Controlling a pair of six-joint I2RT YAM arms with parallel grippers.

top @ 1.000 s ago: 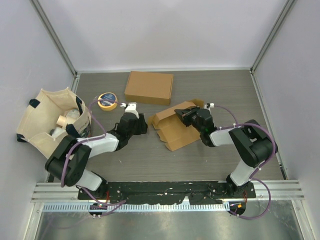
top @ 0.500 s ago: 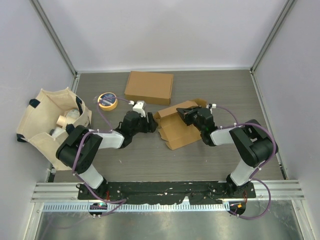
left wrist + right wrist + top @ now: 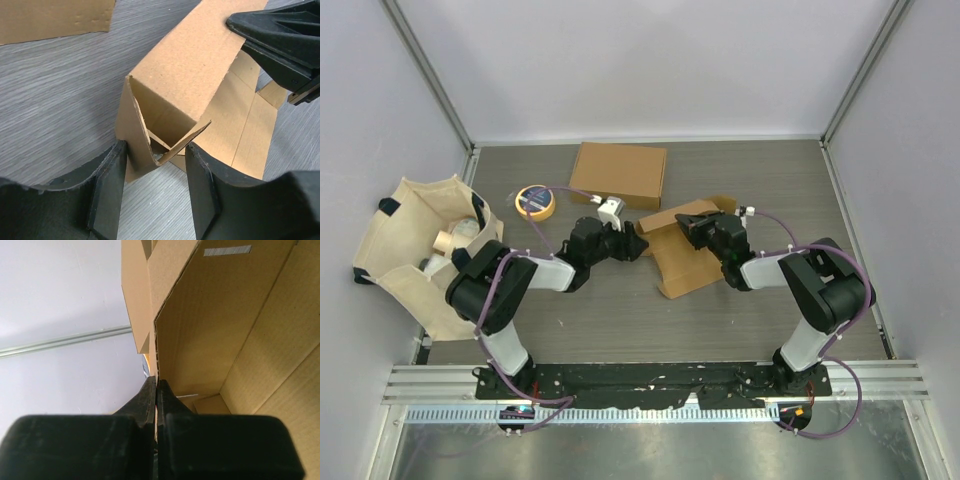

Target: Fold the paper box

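Right tool (image 3: 156,390) pinches the paper box (image 3: 185,75) wall; left tool (image 3: 155,161) straddles its corner.

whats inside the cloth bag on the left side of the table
The cloth bag is open at the top. A pale roll with a hollow core and a white rounded item show near its right wall. Whatever lies deeper is hidden by the fabric.

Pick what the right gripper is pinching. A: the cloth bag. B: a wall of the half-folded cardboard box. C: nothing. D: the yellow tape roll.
B: in the right wrist view the right gripper is shut on the thin edge of one wall of the cardboard box.
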